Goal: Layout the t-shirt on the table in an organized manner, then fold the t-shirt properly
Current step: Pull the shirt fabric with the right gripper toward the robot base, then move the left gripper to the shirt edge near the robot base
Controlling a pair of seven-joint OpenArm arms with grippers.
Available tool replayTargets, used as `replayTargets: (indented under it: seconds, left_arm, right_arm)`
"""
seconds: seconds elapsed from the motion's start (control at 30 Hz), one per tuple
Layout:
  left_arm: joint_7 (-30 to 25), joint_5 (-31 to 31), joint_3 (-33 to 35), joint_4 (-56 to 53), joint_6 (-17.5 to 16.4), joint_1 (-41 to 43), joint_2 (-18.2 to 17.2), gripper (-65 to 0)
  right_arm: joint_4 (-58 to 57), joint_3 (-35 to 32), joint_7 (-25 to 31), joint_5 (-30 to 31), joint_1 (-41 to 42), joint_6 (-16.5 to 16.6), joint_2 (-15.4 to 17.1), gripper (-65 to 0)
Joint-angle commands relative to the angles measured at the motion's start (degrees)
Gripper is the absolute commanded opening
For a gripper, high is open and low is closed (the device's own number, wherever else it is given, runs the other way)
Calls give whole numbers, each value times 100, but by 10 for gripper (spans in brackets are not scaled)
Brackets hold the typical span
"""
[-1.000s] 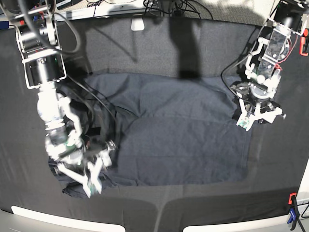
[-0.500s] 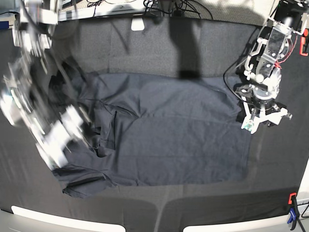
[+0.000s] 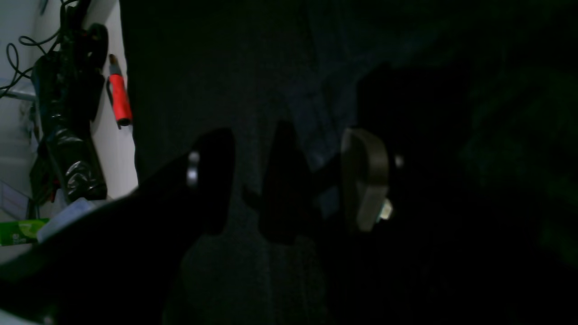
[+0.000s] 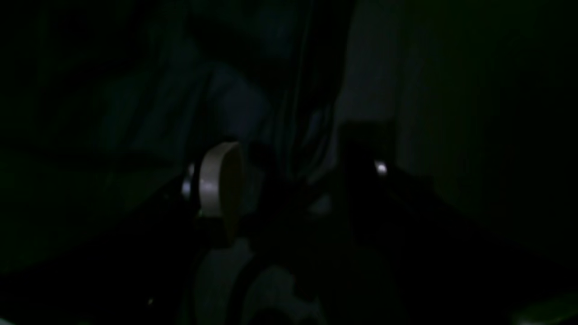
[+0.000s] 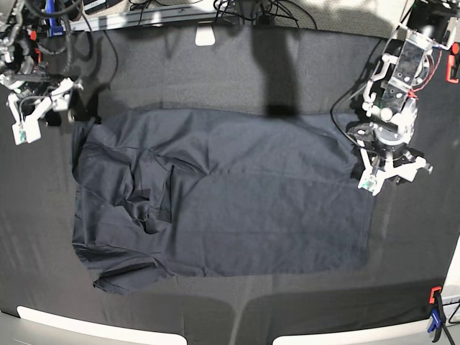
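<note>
The dark navy t-shirt (image 5: 237, 201) lies spread across the middle of the black table (image 5: 215, 72), rumpled into folds on its left part (image 5: 151, 205). In the base view my right gripper (image 5: 43, 111) hangs open beyond the shirt's upper left corner, holding nothing. My left gripper (image 5: 394, 176) stands open just off the shirt's right edge, also with nothing in it. In the dim left wrist view, the left gripper (image 3: 289, 180) hovers over the t-shirt's edge (image 3: 325, 113). In the very dark right wrist view, the right gripper (image 4: 293, 180) is near shirt folds (image 4: 235, 104).
A red clamp (image 5: 453, 65) sits at the table's right edge and shows again in the left wrist view (image 3: 119, 97). A blue clamp (image 5: 436, 316) is at the front right corner. Cables and a white block (image 5: 205, 34) lie along the back. A pale rim (image 5: 72, 323) runs along the front.
My right arm swung from the shirt's lower left corner up to the far upper left. The shirt's left side is now uncovered. The left arm barely shifted.
</note>
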Motion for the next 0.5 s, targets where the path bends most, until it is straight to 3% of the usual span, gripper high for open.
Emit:
replayTargets:
  seconds: [0.0,0.17,0.37,0.47]
  left_arm:
    - [-87,76,-37,105,111,-96,-63,-298]
    - [-87,74,-37,105,111,-96,-63,-298]
    - [-87,74,-37,105,111,-96,-63,-298]
    - [-87,74,-37,105,111,-96,-63,-298]
  right_arm:
    - [98,31,125,-9,83,154,33,-310]
    - [-61,24,105,-87,195,154,-179,-310]
    - [-894,-79,181,-332,551,154,-164,-324]
    - [-1117,-79,81,-315,769,154,-164,-509]
